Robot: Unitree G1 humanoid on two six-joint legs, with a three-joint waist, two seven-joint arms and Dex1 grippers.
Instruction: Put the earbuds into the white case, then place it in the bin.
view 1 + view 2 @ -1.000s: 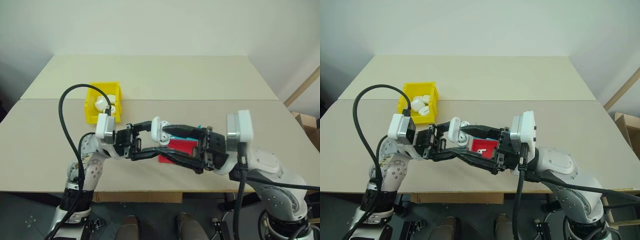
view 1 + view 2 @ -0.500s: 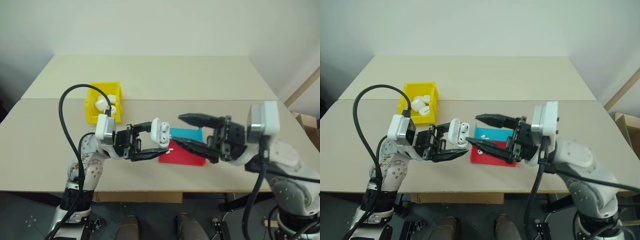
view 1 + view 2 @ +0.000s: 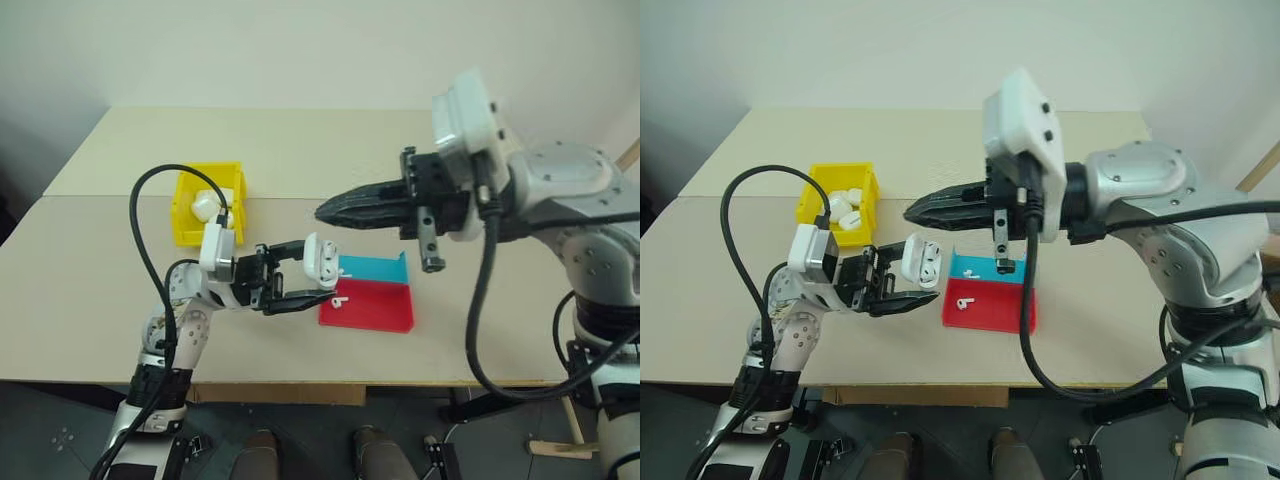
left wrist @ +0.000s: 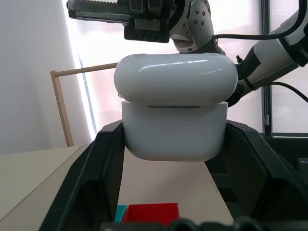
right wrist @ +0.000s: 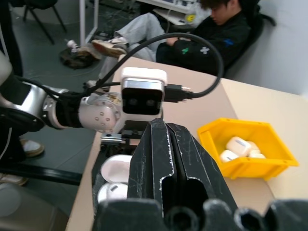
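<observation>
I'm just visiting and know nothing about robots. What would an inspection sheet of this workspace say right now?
Surface: beige table, two boards joined by a seam.
Job's things: white case, lid open, held above the table; yellow bin with several white cases inside; one earbud on the red part of the tray, another on the blue part.
Clutter: red and blue tray.
Grippers: left gripper shut on the white case; right gripper shut, empty, raised above the tray.
Cables: black cables looping off both wrists.
Surroundings: pale wall; seated person past the table edge, in the right wrist view.
</observation>
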